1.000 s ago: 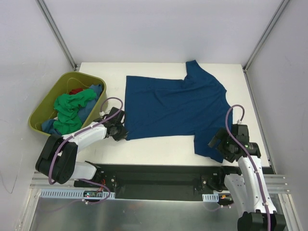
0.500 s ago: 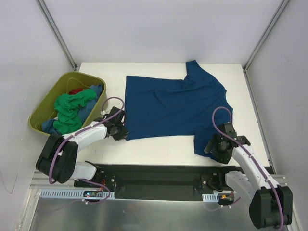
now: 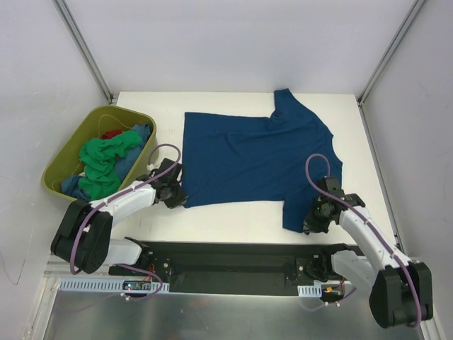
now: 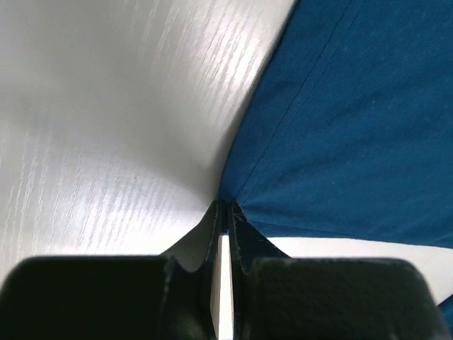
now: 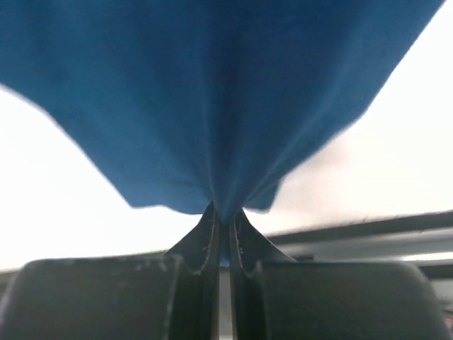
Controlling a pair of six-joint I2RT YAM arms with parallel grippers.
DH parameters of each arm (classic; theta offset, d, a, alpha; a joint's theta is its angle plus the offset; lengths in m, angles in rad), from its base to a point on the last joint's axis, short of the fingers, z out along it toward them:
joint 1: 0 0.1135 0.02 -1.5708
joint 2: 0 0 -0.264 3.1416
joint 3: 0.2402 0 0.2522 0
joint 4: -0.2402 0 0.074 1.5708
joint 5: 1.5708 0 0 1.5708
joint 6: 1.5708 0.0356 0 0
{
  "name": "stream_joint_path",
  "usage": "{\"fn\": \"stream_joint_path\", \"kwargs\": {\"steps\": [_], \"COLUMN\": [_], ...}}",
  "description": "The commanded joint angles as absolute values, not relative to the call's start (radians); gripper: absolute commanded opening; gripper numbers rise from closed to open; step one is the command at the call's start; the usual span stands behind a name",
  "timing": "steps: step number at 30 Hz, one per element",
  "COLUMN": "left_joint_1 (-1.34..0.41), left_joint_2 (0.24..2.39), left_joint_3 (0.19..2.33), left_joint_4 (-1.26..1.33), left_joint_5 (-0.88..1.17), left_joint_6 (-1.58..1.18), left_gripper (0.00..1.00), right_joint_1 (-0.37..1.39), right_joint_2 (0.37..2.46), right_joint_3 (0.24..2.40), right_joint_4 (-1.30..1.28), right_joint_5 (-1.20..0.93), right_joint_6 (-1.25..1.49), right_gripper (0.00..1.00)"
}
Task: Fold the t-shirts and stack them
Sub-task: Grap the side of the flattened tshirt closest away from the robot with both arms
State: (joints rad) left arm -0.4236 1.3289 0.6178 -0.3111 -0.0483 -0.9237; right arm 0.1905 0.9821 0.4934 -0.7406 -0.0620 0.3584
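The blue t-shirt [image 3: 255, 159] lies spread flat on the white table [image 3: 233, 212]. The left gripper [image 3: 182, 199] pinches its hem corner at 8 o'clock, and the right gripper [image 3: 312, 224] pinches its sleeve at 5 o'clock. At 9 o'clock, the olive tub [image 3: 60, 168] holds crumpled t-shirts [image 3: 102, 159].

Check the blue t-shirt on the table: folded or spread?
Spread out. The blue t-shirt lies flat on the table, both sleeves showing, no fold across it; the left tool and right tool each pinch its near edge.

One spread blue t-shirt [image 3: 255, 156], one tub [image 3: 69, 150] of bunched shirts [image 3: 102, 159] (green, blue, red), two grippers [image 3: 178, 197] [image 3: 312, 225].
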Motion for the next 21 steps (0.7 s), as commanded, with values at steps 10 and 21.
{"fn": "stream_joint_path", "kwargs": {"steps": [10,21], "left_joint_1": [-0.419,-0.419], "left_joint_2": [1.054,0.972], "left_joint_3": [0.448,0.505], "left_joint_4": [-0.428,-0.449], "left_joint_5": [0.069,0.071], "left_joint_6": [-0.959,-0.940], "left_gripper": [0.00,0.00], "right_joint_1": [0.501,0.548], "right_joint_2": [0.695,0.761], "right_joint_3": [0.655,0.770], "right_joint_4": [-1.253,-1.238], "right_joint_5": [-0.130,0.083], "right_joint_6": [0.600,0.575], "right_gripper": [0.01,0.00]}}
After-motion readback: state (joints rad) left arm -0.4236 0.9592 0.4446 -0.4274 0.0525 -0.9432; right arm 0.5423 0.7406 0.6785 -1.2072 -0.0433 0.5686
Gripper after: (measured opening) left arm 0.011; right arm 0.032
